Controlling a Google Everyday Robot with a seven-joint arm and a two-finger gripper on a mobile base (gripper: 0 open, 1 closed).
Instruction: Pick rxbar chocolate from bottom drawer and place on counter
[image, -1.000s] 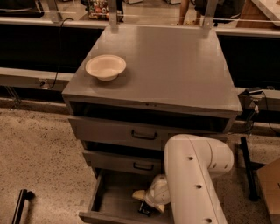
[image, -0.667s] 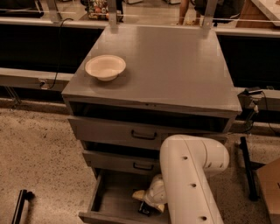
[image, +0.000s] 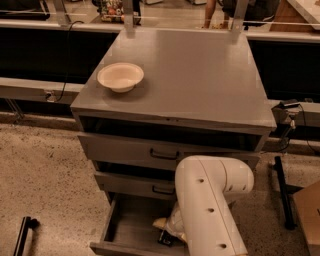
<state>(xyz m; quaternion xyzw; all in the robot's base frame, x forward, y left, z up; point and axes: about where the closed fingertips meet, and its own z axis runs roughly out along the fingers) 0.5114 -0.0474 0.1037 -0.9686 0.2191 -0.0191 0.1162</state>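
The bottom drawer (image: 127, 227) is pulled open at the foot of the grey cabinet. My white arm (image: 207, 210) reaches down into it from the right. My gripper (image: 166, 231) is low inside the drawer, near its middle and just above the floor. A small dark thing (image: 165, 239) lies right under the gripper tip; it looks like the rxbar chocolate, mostly hidden by the gripper and arm. I cannot tell whether the gripper touches it. The counter (image: 200, 75) is the wide grey top of the cabinet.
A cream bowl (image: 120, 76) stands on the counter's left side. Two shallower drawers with black handles (image: 165, 155) sit above the open one, slightly ajar. Speckled floor (image: 45, 185) lies to the left, with a black post (image: 283, 192) and cables to the right.
My arm has shifted a little to the left over the open drawer. The gripper stays low in the drawer at the dark bar. The bowl and drawers have not moved.
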